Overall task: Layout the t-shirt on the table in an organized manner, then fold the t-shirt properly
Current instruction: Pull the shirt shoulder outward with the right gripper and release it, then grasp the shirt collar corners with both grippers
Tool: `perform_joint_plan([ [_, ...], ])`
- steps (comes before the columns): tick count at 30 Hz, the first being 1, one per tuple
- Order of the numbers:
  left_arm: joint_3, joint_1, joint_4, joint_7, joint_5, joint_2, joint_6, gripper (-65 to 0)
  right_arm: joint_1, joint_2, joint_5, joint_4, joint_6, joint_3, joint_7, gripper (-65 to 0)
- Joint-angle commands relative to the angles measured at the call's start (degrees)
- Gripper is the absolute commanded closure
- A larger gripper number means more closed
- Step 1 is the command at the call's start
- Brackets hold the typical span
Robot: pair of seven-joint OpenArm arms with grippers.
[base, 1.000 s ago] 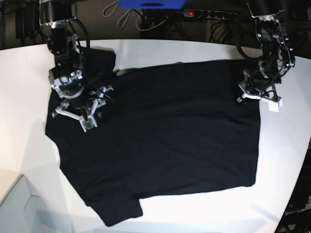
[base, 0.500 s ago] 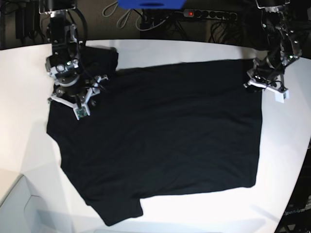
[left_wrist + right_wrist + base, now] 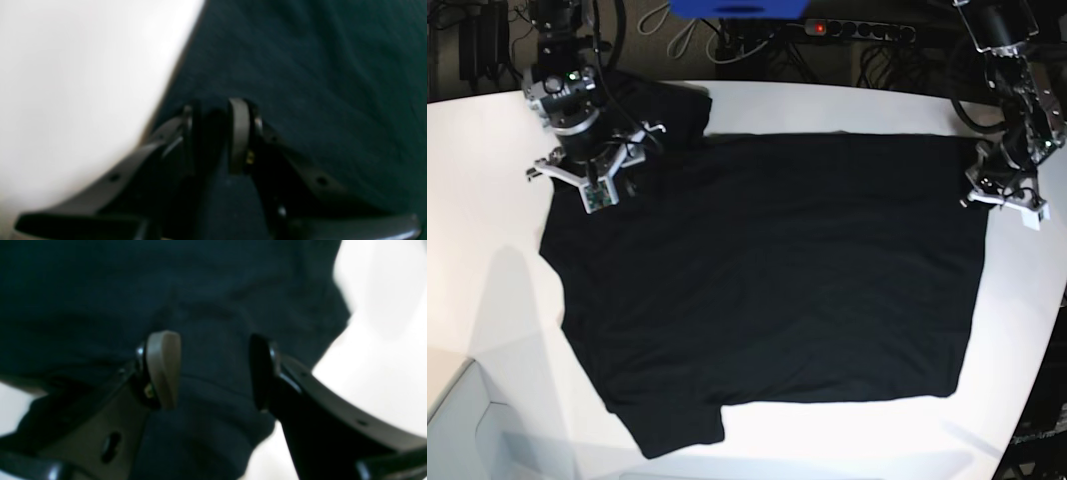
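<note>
The t-shirt is spread flat on the white tabletop. Its far right corner is pinched in the closed left pincer — fabric is seen between the fingers. The right pincer is held apart over the shoulder fabric at the far left — nothing is gripped.

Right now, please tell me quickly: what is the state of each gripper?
Left gripper: shut on the t-shirt, at its edge.
Right gripper: open, above the t-shirt fabric.
</note>
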Motion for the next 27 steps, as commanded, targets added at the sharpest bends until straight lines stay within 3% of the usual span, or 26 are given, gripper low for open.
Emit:
perform_joint_plan([
  [1, -0.32, -1.26, 0.88, -0.64, -0.52, -1.02, -0.15, -14.1, -1.41, -0.43, 0.31, 1.50, -0.21, 0.02, 0.61, -33.6],
  [10, -0.59, -3.02, 1.41, -0.64, -0.95, -2.61, -0.15, -14.1, -8.27, -2.28, 0.22, 2.12, -0.47, 0.54, 0.61, -33.6],
  [17, -1.20, 0.15, 6.16, -0.38, -1.13, -2.61, 0.29, -14.2, -8.97, -5.27, 0.31, 1.94, -0.47, 8.72, 0.61, -33.6],
  [24, -12.54, 3.84, 6.86, -0.38, -0.60, -0.59, -0.15, -14.4, -9.06, -8.78, 0.40, 0.62, -0.12, 14.26, 0.61, -33.7],
  [27, -14.13, 5.78, 6.86, -0.29, -0.60, -0.76, -0.15, -20.4, -9.06, -8.78, 0.40, -1.75, -0.12, 14.17, 0.61, -33.8],
])
